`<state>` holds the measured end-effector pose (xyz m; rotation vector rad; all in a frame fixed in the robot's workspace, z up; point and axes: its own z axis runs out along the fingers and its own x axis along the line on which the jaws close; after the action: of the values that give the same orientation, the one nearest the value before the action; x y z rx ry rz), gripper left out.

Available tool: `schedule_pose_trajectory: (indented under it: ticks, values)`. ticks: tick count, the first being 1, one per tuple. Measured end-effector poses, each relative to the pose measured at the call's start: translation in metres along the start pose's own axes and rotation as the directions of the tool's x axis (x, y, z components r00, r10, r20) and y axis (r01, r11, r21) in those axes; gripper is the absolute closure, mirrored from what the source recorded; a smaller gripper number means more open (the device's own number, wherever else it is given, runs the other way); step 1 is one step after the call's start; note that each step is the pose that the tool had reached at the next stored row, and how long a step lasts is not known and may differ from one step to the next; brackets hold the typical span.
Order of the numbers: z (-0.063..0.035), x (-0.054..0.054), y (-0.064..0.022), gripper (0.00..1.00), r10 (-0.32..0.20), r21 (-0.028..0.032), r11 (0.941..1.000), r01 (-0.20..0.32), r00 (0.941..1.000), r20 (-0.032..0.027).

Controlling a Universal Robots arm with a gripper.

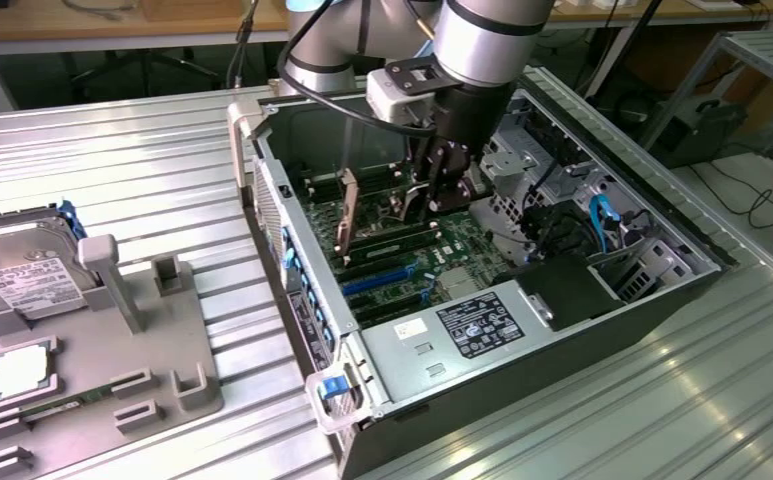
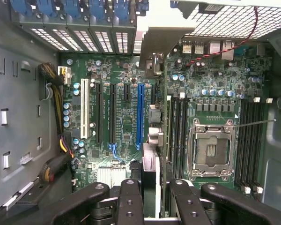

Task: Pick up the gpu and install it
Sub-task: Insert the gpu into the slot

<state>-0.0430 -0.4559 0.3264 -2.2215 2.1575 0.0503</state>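
The one black two-fingered end effector (image 1: 437, 200) (image 2: 152, 190) reaches down into the case. Its two fingers (image 2: 130, 201) are drawn narrow, clamped on either face of the single gpu (image 2: 152, 164), a thin flat dark circuit card seen edge-on in the wrist view. The gpu runs straight out from between the fingers to its one pale silvery-beige bracket strip (image 2: 159, 28).

In the exterior view the gpu's bracket (image 1: 347, 215) stands upright at about nine o'clock from the end effector, near the case's rear wall. The gpu hangs over the one green motherboard (image 1: 460, 245) (image 2: 126, 126). In the wrist view it lies just beside the single long blue expansion slot (image 2: 140, 112), between that slot and the black memory slots. Whether its lower edge touches the motherboard cannot be told. One white slot (image 2: 84, 108) and one empty silvery processor socket (image 2: 210, 150) also show.

The one open black-and-silver computer case (image 1: 600, 310) lies on the ribbed metal bench (image 1: 119, 150). At eight o'clock from the case in the exterior view sits one grey plastic holder (image 1: 106, 350), carrying one boxy silver hard drive (image 1: 26, 275) with a white label.
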Motion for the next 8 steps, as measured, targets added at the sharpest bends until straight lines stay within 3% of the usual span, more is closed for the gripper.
schedule_pose_trajectory:
  ticks: [8]
  values:
    - [0.012,0.001,0.0001,0.72,0.0,0.0,1.0,0.0,1.0,-0.0001]
